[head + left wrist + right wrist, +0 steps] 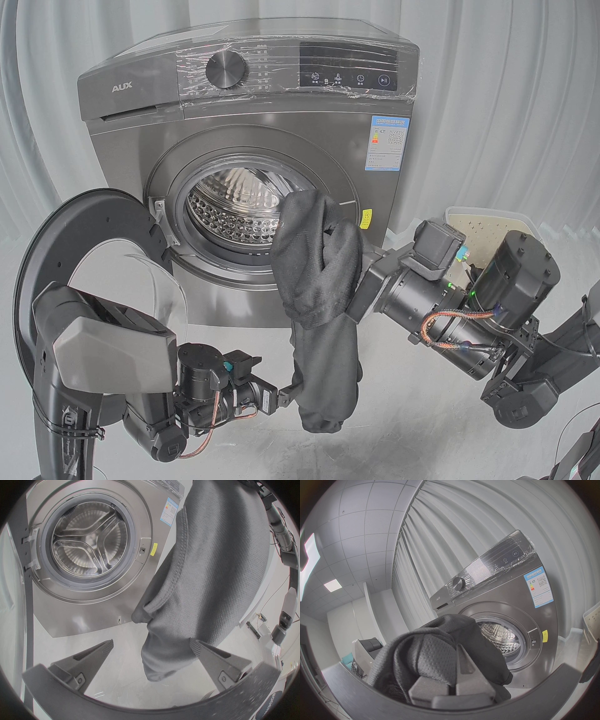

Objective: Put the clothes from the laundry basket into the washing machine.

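The grey washing machine stands with its round door swung wide to the left, and its steel drum is bare inside. A dark knit garment hangs in front of the drum's lower right rim. My right gripper is shut on the garment's bunched top, at the height of the opening. Low near the floor, my left gripper is open beside the garment's hanging end. In the left wrist view the garment drapes between the spread fingers, brushing one of them.
A white perforated laundry basket sits on the floor to the right of the machine, behind my right arm. The open door takes up the left side. Pale curtains hang behind the machine. Bare grey floor lies in front.
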{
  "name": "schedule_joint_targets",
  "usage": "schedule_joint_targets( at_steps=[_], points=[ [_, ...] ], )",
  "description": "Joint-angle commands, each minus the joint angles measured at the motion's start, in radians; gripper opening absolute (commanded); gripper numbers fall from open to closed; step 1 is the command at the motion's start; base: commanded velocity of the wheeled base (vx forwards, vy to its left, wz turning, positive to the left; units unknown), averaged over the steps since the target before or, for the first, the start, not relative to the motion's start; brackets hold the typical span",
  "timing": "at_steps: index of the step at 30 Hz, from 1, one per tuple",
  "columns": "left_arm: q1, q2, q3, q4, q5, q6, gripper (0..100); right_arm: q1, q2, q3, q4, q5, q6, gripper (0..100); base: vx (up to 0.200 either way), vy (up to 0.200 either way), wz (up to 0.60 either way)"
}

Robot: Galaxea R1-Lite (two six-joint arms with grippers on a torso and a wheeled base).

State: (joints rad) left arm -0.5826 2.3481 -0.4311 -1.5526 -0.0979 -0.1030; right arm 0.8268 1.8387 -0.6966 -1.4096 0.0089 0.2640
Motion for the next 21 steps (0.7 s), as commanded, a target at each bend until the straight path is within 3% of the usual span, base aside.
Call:
schedule_joint_targets(
  at_steps=[1,10,16,21],
  points=[
    [-0.006,0.02,-0.003,-0.001,0.0,0.0,100,0.0,0.002,0.0,-0.002,0.0,0.0,0,0.0,0.0,0.0],
    [0.015,0.069,-0.046,-0.001,0.001,-0.001,100,0.002,0.004,0.003,-0.006,0.0,0.0,0,0.0,0.0,0.0],
    [0.098,0.074,-0.06,-0.001,-0.005,0.002,100,0.0,0.001,0.012,-0.008,0.002,0.0,0,0.0,0.0,0.0],
    [0.138,0.079,-0.086,-0.001,-0.049,0.002,100,0.002,0.002,0.011,-0.005,0.002,0.0,0,0.0,0.0,0.0]
  ],
)
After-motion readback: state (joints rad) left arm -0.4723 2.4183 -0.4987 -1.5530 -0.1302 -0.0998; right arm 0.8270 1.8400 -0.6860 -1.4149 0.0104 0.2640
